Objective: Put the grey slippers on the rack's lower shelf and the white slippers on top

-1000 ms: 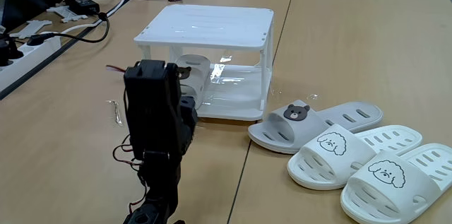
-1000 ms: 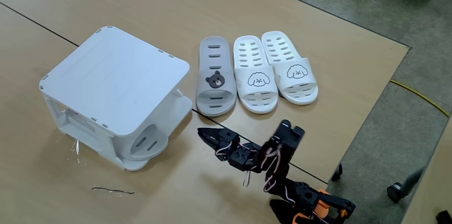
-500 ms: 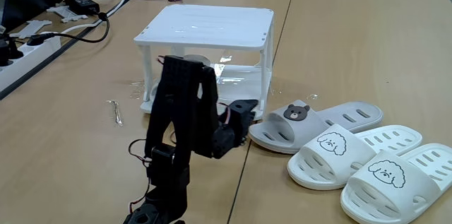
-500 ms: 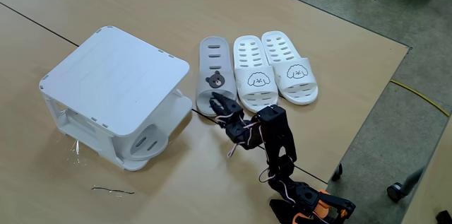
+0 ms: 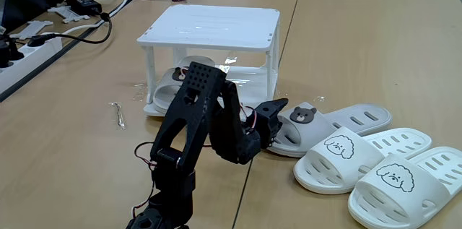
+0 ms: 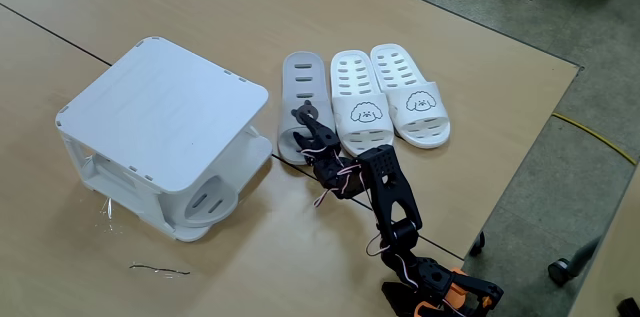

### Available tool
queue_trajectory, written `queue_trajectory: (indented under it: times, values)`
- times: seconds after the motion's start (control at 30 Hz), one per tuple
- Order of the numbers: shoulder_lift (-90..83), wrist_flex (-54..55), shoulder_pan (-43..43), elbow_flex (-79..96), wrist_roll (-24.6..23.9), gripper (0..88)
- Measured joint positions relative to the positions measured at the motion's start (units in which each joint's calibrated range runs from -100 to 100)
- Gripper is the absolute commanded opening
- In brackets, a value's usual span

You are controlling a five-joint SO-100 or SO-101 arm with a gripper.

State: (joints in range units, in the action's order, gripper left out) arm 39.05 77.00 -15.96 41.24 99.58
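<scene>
On the desk (image 5: 346, 55): tool (image 6: 302, 125) part open over grey slipper (image 6: 303, 92)'s bear strap.
Handling: likely light, flexible rubber; strap arch looks the best hold.

Black five-joint arm (image 5: 195, 124), rising from its base, folded at the elbow and reaching forward and down, low over the surface. Gripper (image 5: 278, 110) at the arm's far end, its two fingers (image 6: 304, 112) parted in a V, one raised above the other; exposed wires run along the forearm.
</scene>
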Motion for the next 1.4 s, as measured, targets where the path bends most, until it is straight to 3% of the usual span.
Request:
queue_trajectory:
  times: [0.37,0.43,0.5,0.83,1.2,1.4]
  values:
    - [6.93,-12.36,-3.22,-19.95,0.00,25.5]
    - [7.92,-15.88,-3.37,-23.90,0.00,19.1]
    - [8.99,-18.20,-3.67,-26.50,0.00,2.0]
    - [9.73,-22.83,-4.87,-28.30,0.00,0.7]
    - [-16.82,-46.70,-8.91,-26.77,0.00,0.7]
    - [-41.65,-48.50,-8.76,-1.08,0.00,0.7]
